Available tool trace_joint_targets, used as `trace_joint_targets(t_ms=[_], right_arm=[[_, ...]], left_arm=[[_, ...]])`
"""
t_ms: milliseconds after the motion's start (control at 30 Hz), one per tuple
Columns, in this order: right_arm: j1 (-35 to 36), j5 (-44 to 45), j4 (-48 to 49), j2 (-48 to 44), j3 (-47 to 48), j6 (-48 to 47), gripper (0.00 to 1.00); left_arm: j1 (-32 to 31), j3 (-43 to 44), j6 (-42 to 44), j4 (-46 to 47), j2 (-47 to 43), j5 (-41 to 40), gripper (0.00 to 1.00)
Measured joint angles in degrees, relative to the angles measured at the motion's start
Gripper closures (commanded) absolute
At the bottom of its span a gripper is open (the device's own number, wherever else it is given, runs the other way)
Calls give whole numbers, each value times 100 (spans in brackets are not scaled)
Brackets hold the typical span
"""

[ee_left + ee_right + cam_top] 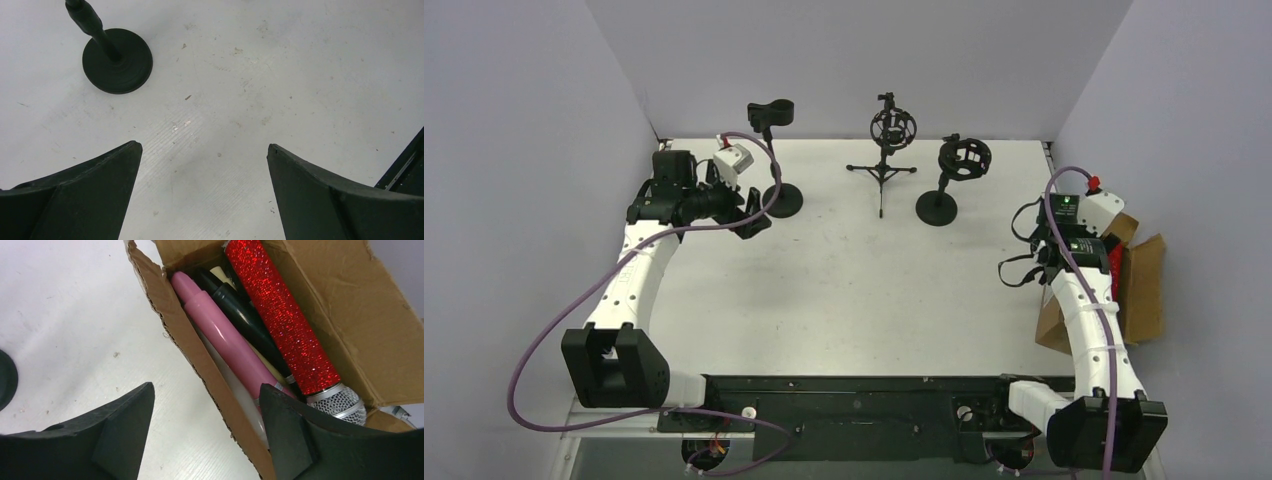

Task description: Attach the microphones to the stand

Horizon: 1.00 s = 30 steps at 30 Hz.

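Hemming the microphones (280,315), cardboard box (186,345) sits below right tool (206,387)

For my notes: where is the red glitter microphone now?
The red glitter microphone lies in the cardboard box on the robot's right; in the right wrist view, a black microphone lies beside it.

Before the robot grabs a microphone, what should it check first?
1. Right gripper open and empty: ok.
2. Right gripper lined up on a microphone: not ok; its jaws straddle the cardboard box wall.
3. A microphone free on top: ok; the red glittery microphone lies uppermost, the pink microphone beside it.
4. Stands free: ok; left stand, tripod stand and right stand hold nothing.
5. Left gripper out of the way: ok; open, over the table near the left stand.
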Motion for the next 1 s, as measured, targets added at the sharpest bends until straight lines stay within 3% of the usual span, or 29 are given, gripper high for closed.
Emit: trace_joint_targets(t_ms=[133,300,367,567,1000], right_arm=[[-57,-63,46,291,-96,105,50],[-57,-70,101,431,-175,133,91],[-55,-83,120,426,-203,133,100],[299,-28,133,280,-358,90,100],[3539,-9,-433,-564,-702,1029,100]], left_arm=[[4,22,0,0,-4,-216,4],[4,85,4,-28,-4,-271,2],[4,87,-2,-28,-4,-267,0],[4,87,-186,-24,-4,-168,10],[4,87,-389,-22,-153,98,12]])
